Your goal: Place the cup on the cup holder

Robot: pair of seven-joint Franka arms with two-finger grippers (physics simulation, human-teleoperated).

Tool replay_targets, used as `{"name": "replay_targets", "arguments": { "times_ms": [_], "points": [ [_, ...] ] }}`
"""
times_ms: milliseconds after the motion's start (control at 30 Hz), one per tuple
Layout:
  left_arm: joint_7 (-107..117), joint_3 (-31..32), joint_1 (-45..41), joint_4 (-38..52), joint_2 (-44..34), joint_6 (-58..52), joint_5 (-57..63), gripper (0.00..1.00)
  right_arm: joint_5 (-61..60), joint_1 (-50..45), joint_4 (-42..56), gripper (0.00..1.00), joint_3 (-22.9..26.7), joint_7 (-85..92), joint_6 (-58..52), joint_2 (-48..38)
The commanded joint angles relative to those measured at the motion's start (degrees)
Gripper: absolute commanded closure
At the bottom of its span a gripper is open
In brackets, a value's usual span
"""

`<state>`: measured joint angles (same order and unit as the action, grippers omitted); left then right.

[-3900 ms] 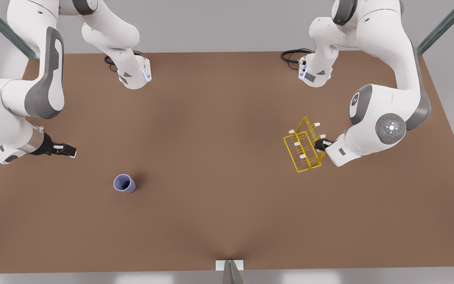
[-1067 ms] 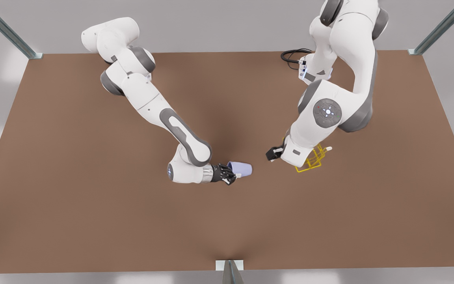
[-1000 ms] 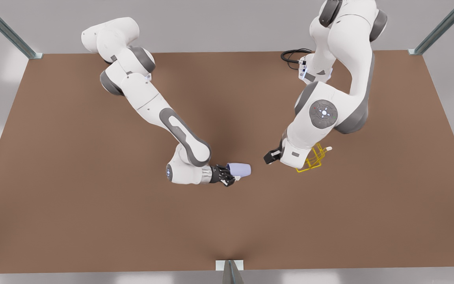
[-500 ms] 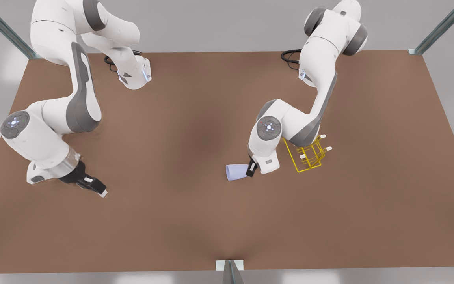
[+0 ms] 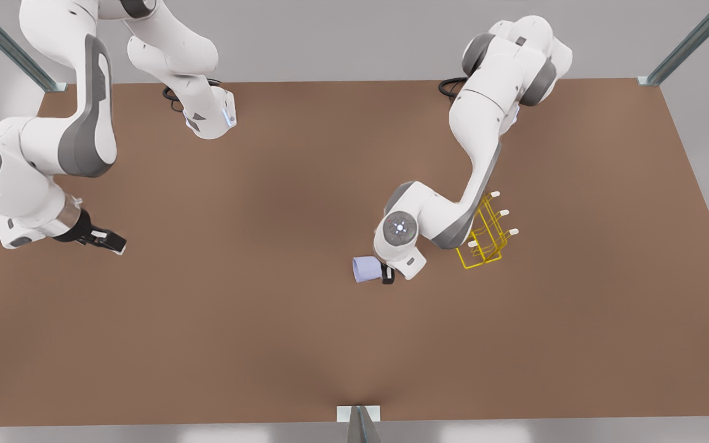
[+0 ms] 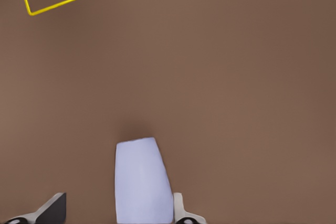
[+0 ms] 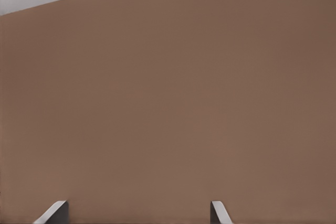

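1. The cup (image 5: 365, 269) lies on its side on the table (image 5: 268, 344), near the yellow cup holder (image 5: 484, 237), ready to be picked up.
2. My left pincer (image 6: 118, 214) straddles the cup: fingers apart, one touching its side, the other clear, not yet clamped.
3. My right pincer (image 5: 107, 241) waits well apart at the front view's left, fingers apart, holding nothing.

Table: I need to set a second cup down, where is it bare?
Bare: the wide stretch between the waiting right gripper at the front view's left and the cup, plus the table's whole near strip. Crowded: around the cup, where the open left gripper straddles it, with the cup holder just beyond.
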<state>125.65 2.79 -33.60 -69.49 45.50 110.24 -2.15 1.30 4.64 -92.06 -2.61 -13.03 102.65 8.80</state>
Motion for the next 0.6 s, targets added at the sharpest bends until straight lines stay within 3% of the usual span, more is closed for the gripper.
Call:
{"name": "replay_targets", "arguments": {
  "times_ms": [0, 567],
  "points": [
    [21.57, -0.07, -0.24, 0.05, 1.7, 4.81, 0.57, 0.0, -0.51, -0.77, 0.3, 0.0, -0.02, 9.51, -0.87, 0.17],
    [19.28, 0.11, -3.14, -0.03, 8.55, 12.28, 6.37, 0.0, -0.42, -0.6, 0.39, 0.0, -0.11, 9.34, -0.87, 0.43]
  ]
}}
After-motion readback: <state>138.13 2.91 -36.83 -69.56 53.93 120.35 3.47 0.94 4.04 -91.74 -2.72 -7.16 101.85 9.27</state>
